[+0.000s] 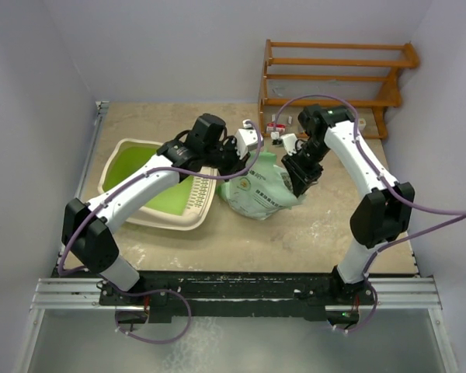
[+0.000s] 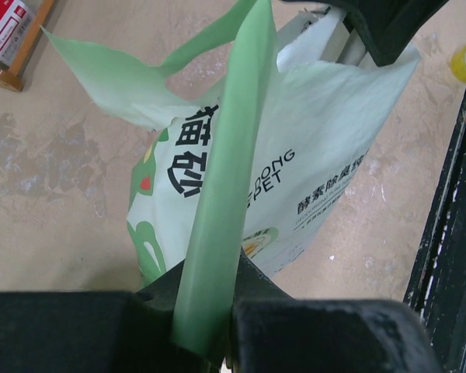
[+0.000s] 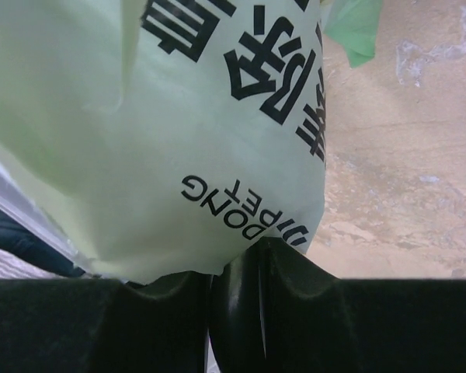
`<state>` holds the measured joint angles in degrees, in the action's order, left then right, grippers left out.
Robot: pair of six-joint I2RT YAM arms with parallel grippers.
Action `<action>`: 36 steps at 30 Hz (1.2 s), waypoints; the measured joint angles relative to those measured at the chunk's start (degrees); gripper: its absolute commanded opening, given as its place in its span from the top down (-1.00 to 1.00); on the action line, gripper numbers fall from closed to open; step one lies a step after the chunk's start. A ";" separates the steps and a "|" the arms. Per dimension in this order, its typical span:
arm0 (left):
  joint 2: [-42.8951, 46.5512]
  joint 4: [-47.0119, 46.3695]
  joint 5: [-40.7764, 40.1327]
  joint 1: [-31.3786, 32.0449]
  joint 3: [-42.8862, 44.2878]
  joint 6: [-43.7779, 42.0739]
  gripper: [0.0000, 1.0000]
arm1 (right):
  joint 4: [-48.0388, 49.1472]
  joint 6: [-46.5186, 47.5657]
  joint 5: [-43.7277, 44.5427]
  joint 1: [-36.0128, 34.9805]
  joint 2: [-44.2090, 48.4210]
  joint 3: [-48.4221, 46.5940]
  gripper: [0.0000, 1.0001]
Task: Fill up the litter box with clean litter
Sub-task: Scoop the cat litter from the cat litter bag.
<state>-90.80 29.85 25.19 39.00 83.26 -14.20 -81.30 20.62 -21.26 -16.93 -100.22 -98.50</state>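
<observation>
The litter box [image 1: 140, 167] lay on the table [image 1: 326, 233], just left of the bag [image 1: 258, 193]. The pale green bag, printed "猫砂" and "…ONG PET" in black, stood between the arms. The left gripper [image 2: 216, 315] pinched its green top flap; the right gripper [image 3: 214, 276] was clamped on its printed edge.

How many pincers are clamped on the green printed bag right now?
2. The left pincer pinches a folded strip at the top of the bag; the right pincer grips a fold of its printed face.
</observation>
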 measured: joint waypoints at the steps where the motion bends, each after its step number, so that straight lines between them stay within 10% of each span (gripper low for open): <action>1: 0.00 -0.52 0.00 0.00 -0.15 0.33 0.94 | -0.35 -0.02 0.11 0.00 -0.44 -0.07 1.00; 36: -0.28 -7.91 0.61 -0.22 -1.16 5.73 0.94 | -4.59 0.61 -0.94 -1.07 -9.38 1.51 1.00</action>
<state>-91.09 21.93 25.80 38.79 82.11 -8.47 -85.89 21.23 -22.20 -18.00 -109.60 -96.99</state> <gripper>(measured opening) 0.031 0.264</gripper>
